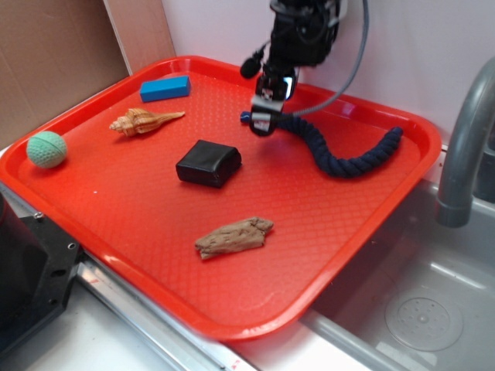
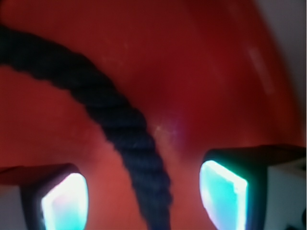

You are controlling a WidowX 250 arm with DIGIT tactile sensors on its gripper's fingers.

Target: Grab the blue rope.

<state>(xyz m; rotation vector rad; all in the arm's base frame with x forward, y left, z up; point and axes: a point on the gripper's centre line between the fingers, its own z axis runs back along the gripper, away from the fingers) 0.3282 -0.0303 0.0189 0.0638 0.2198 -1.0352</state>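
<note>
The blue rope [image 1: 340,158] is a thick navy twisted cord lying curved on the red tray [image 1: 309,255] at its back right. My gripper [image 1: 265,116] hangs low over the rope's left end, beside its brighter blue tip. In the wrist view the rope [image 2: 129,129] runs from the upper left down between my two glowing pads [image 2: 64,203]. The gripper [image 2: 144,199] is open, with red tray showing on both sides of the rope, and neither pad touches it.
Also on the tray are a bright blue block [image 1: 165,88], a seashell [image 1: 143,121], a green ball [image 1: 46,149], a black box [image 1: 208,163] and a piece of wood [image 1: 233,236]. A sink with a grey faucet [image 1: 464,147] lies to the right.
</note>
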